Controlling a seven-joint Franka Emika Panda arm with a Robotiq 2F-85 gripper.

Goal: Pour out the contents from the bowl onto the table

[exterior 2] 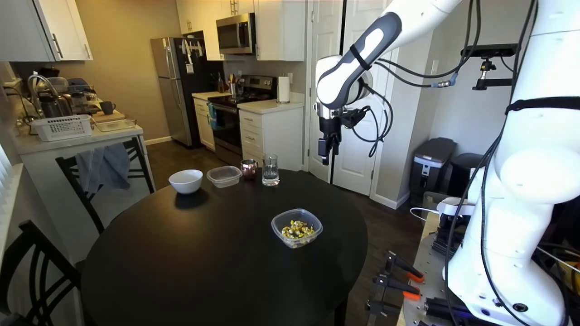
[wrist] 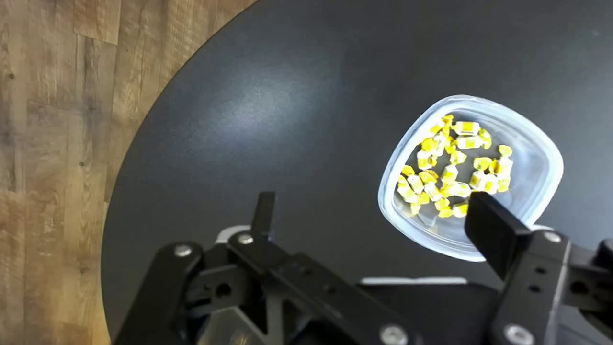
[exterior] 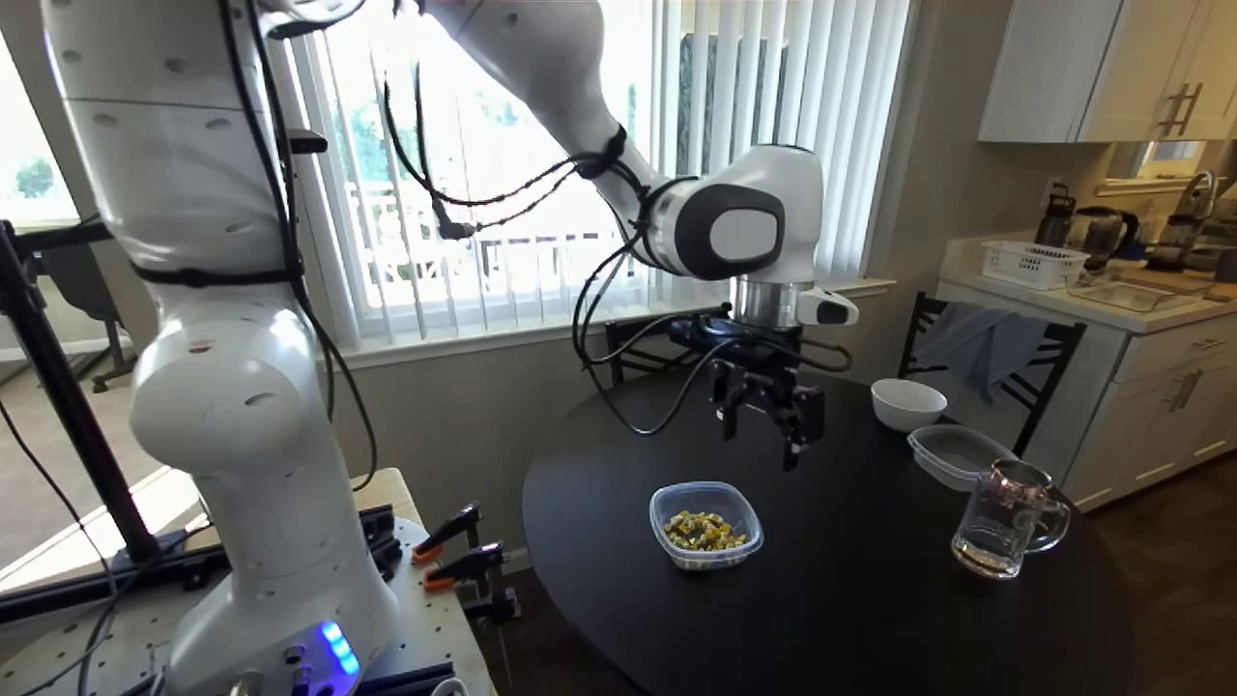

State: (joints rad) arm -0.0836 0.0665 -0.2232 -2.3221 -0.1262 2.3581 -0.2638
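White robot arm: stands left of the table in an exterior view and extends over it.
Window: bright, behind the table, hung with pale vertical blinds.
Table top: round, black, smooth, with a soft sheen in the wrist view.
Clear bowl: upright on the table, on the side toward the arm; small yellow and white pieces lie inside it.
White bowl: on the table, near the edge away from the arm.
Shallow clear tub: along that same table edge.
Black chair: beyond the table, a blue-grey cloth draped over its back.
Glass mug: on the table, a copper mug near it in an exterior view.
Counter: pale-topped, past the table, with a white basket on it.
Gripper: above the table, apart from its top and from the clear bowl; its fingers stand wide apart, dark table showing between them. The finger at the right of the wrist view covers part of the clear bowl's rim.
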